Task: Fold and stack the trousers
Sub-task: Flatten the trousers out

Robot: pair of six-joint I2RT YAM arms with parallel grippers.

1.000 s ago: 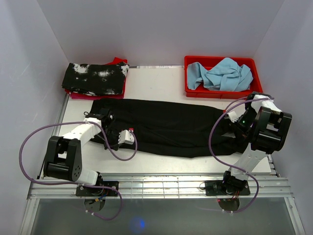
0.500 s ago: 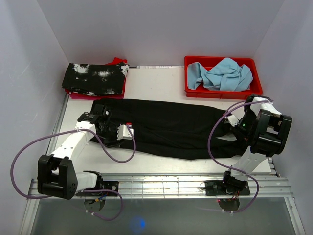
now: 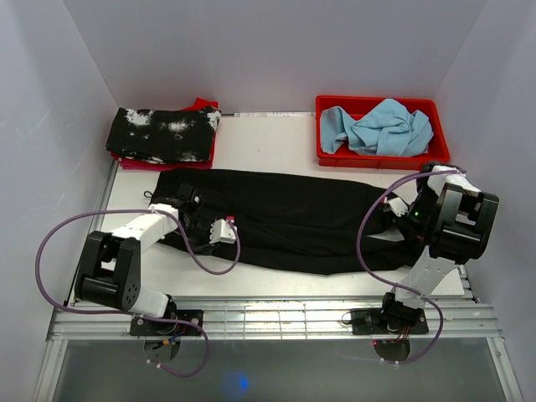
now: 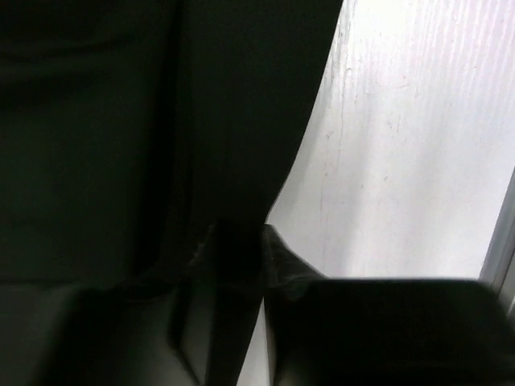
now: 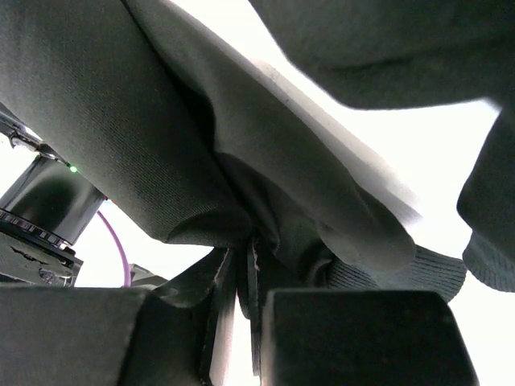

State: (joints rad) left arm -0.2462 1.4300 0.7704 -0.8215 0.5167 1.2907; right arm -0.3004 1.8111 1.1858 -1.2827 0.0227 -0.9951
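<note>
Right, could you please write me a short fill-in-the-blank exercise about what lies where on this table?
1. The crumpled light blue cloth lies in the ___ plastic bin.
2. The folded black garment with white splotches sits at the white table's far ___ corner.
3. The right gripper is shut on the plain black soft fabric trousers at their ___ end.
Missing words: red; left; right.
</note>
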